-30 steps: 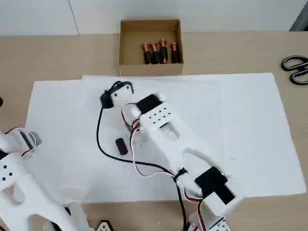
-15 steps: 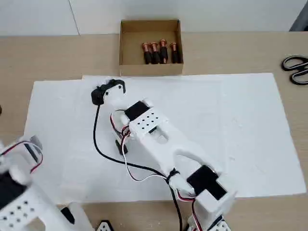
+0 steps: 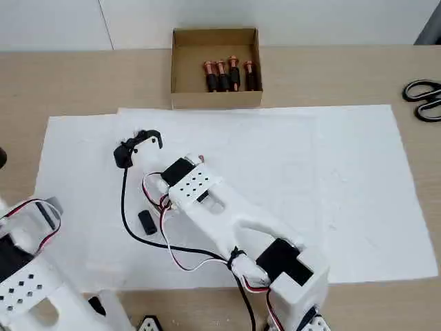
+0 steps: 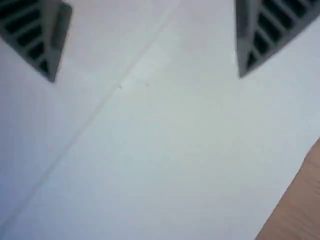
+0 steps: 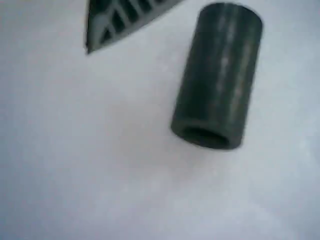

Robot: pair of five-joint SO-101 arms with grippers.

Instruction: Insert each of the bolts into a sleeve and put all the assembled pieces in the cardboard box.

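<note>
Since the earlier frame the right arm (image 3: 207,203) had been swung left and the sleeve (image 3: 146,221) shifted left; from above, the sleeve was seen lying flat just beside that arm. From the left wrist, the left gripper (image 4: 146,74) was seen wide open over paper (image 4: 165,165). From the right wrist, the sleeve (image 5: 217,75) was shown beside the right gripper (image 5: 120,22), whose state could not be told.

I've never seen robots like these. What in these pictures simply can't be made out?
High view: the right arm covers part of the white paper; what lies under it is hidden.
High view: the four pieces in the cardboard box are too small to judge how fully each is assembled.
Right wrist view: the bore of the sleeve is dark and blurred; its inside is unclear.
High view: the edge cuts off the scissors.
</note>
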